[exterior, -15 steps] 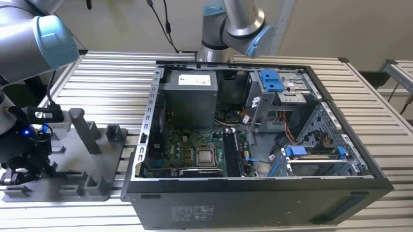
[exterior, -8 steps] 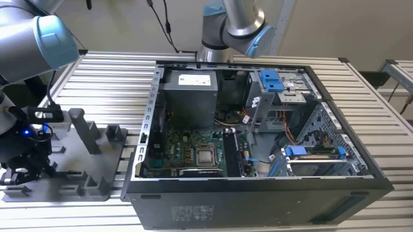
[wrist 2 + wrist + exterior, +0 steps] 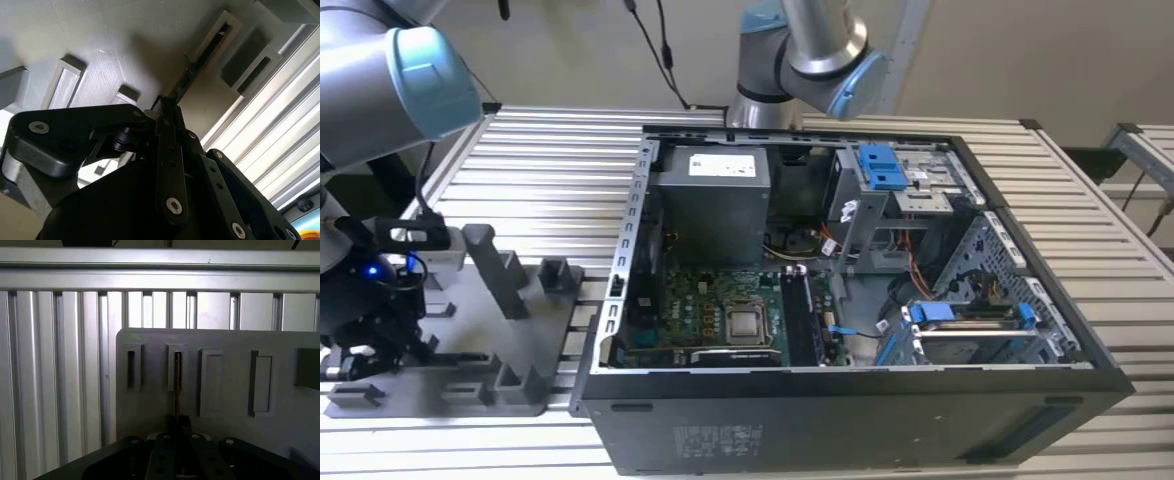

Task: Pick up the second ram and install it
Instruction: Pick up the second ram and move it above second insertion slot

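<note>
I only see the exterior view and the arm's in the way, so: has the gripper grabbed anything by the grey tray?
Observer: Yes, in the second wrist view the gripper is shut on a long, thin, dark memory stick.
Operator: Is it out yet?
Observer: No; in the first wrist view its far end seems to sit in a narrow slot of the grey plastic holder tray.
Operator: Which slot?
Observer: The second from the tray's edge by the ribbed metal table.
</note>
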`<act>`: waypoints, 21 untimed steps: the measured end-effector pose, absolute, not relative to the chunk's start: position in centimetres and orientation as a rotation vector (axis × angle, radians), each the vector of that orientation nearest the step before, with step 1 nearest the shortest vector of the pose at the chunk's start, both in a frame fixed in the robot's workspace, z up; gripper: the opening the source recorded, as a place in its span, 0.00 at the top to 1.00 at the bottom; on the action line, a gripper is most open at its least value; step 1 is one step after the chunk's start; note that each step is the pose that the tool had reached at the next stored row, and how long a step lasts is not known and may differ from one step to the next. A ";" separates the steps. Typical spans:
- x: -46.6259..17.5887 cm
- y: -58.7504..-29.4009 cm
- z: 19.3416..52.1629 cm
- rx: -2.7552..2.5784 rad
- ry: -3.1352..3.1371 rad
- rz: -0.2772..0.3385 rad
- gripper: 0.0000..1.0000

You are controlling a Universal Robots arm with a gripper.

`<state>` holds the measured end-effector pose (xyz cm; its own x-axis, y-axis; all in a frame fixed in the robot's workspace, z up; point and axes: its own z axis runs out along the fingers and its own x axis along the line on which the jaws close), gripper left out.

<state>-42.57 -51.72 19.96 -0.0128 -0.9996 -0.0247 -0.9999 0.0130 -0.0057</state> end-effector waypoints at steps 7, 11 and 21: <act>-42.6 -51.7 21.2 -2.192 2.220 0.021 0.86; -42.6 -51.7 21.8 -2.192 2.220 0.021 0.86; -42.6 -51.7 22.6 -2.192 2.220 0.021 0.86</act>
